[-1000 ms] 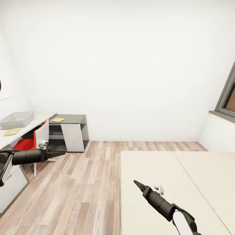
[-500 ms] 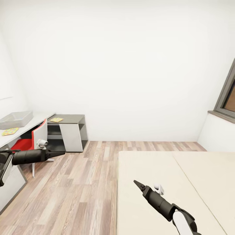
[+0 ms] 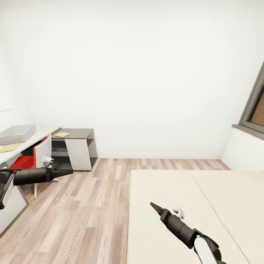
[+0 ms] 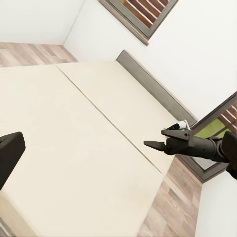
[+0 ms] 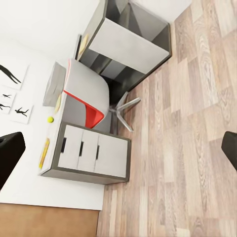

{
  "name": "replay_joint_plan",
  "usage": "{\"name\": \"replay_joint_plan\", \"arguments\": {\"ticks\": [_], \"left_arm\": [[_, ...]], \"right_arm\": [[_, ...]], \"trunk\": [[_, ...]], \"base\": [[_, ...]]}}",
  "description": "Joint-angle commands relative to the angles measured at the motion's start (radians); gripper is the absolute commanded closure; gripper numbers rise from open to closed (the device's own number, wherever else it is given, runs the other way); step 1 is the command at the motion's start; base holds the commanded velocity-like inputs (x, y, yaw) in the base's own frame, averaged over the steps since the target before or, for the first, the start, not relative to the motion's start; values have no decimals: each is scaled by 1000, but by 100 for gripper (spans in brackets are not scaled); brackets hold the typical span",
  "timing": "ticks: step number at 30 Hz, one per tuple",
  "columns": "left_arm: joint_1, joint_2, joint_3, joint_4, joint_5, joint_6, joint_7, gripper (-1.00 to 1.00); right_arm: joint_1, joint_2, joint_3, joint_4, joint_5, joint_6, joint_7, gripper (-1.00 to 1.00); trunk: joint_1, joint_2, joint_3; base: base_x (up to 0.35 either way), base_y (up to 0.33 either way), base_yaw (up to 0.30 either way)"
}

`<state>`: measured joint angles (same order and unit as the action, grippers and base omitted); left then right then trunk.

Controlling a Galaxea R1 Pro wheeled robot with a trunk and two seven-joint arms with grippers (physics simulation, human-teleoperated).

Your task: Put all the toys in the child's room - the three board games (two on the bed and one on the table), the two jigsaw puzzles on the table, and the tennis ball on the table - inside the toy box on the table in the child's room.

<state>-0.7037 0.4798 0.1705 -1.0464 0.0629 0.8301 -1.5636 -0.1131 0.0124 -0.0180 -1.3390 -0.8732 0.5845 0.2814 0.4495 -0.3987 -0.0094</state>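
The white table [image 3: 27, 143] stands at the far left with the grey toy box [image 3: 16, 134] on it. One jigsaw puzzle [image 3: 8, 147] lies in front of the box, and another [image 3: 61, 134] lies on the dark side desk. In the right wrist view the tennis ball [image 5: 50, 119] and a thin flat yellow-orange box [image 5: 44, 152], maybe a board game, lie on the table past the toy box [image 5: 53, 85]. My left gripper [image 3: 69, 171] hangs open over the floor near the chair. My right gripper [image 3: 154, 206] is open above the beige bed [image 3: 205, 205]. Both are empty.
A red and white swivel chair [image 3: 35, 157] is pushed against the table, beside white drawers [image 5: 91, 150]. Wood-plank floor [image 3: 91, 205] lies between table and bed. A grey-framed window [image 3: 255, 106] is at the right, and the bed's grey headboard [image 4: 158, 89] runs below other windows.
The whole picture has slid a little to the left, so the camera has turned or moved. Both arms keep their pose and the grippers stay open and empty.
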Motion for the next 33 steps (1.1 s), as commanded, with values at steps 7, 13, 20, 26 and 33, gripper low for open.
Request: {"name": "replay_joint_plan", "arguments": {"ticks": [7, 13, 20, 26, 33], "left_arm": [[0, 0, 0, 0, 0, 11, -4, -100], [0, 0, -1, 0, 0, 11, -4, -100], [0, 0, -1, 0, 0, 11, -4, -100], [0, 0, 0, 0, 0, 11, -4, -100], [0, 0, 0, 0, 0, 11, -4, -100]], "right_arm": [[0, 1, -2, 0, -4, 6, 1, -100], [0, 0, -2, 0, -4, 6, 1, -100], [0, 0, -2, 0, -4, 6, 1, -100], [0, 0, -2, 0, -4, 6, 1, -100], [0, 0, -2, 0, -4, 6, 2, -100]], "trunk": [[0, -1, -1], [0, -1, -1], [0, -1, -1], [0, -1, -1], [0, -1, -1]], "base": [[0, -97, 0], [0, -97, 0], [0, -97, 0], [0, -97, 0], [0, -97, 0]]}}
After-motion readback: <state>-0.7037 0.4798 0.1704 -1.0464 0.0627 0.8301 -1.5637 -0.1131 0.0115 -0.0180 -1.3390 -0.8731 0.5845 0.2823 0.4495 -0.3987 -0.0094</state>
